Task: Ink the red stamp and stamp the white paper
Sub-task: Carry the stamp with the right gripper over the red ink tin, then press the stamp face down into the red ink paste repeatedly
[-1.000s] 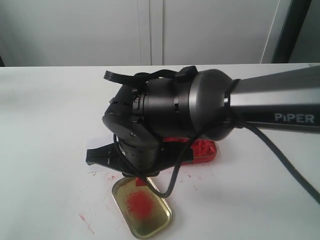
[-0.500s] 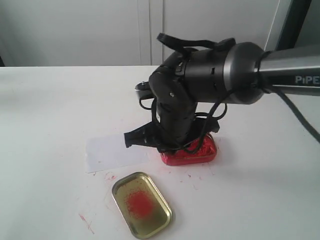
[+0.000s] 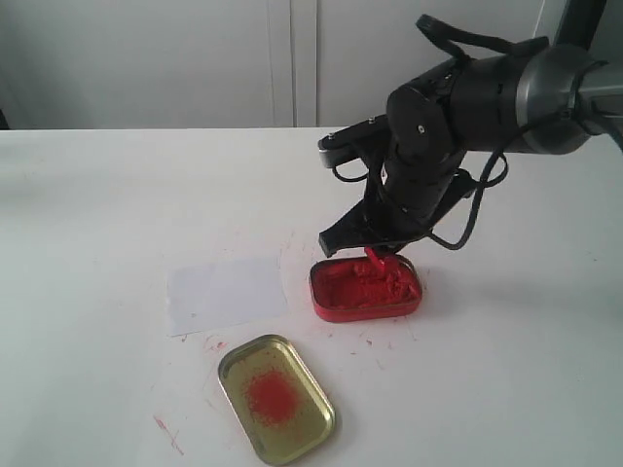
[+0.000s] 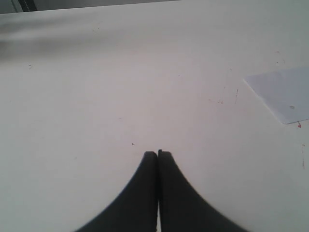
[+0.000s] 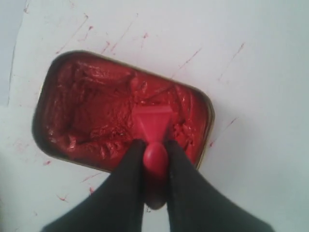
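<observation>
I'm gripping the red stamp (image 5: 153, 118) with my right claw (image 5: 154, 147), base in the paste tin (image 3: 360, 313), so inking's underway. Left claw (image 4: 157, 154) is closed, empty. White paper (image 3: 226, 292) looks unstamped.

Robot lab bench, by the look: white tabletop (image 3: 117, 195), plain white cabinet panels (image 3: 195, 58) behind, black robot arm (image 3: 545, 88) overhead.
</observation>
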`<action>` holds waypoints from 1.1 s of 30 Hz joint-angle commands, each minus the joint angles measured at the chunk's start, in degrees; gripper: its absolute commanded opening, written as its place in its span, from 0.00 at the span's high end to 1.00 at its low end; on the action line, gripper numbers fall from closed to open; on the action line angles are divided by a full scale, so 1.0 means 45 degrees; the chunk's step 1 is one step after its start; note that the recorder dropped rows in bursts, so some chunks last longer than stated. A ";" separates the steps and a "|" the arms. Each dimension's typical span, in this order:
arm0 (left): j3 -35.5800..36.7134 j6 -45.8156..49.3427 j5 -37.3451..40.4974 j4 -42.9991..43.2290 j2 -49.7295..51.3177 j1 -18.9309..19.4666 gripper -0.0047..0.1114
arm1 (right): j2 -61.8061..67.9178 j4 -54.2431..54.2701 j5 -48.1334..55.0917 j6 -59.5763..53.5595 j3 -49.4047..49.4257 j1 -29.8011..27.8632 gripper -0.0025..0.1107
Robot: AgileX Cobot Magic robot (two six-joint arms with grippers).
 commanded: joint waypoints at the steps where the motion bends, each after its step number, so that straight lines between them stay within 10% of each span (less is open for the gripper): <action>1: 0.0050 -0.0003 -0.0029 -0.0060 -0.0065 0.0012 0.96 | -0.0160 0.0065 -0.0595 -0.1712 -0.0082 -0.0084 0.98; 33: 0.0050 -0.0003 -0.0029 -0.0060 -0.0065 0.0012 0.96 | 0.0980 0.2607 -0.1131 -0.7468 -0.0082 -0.0465 0.98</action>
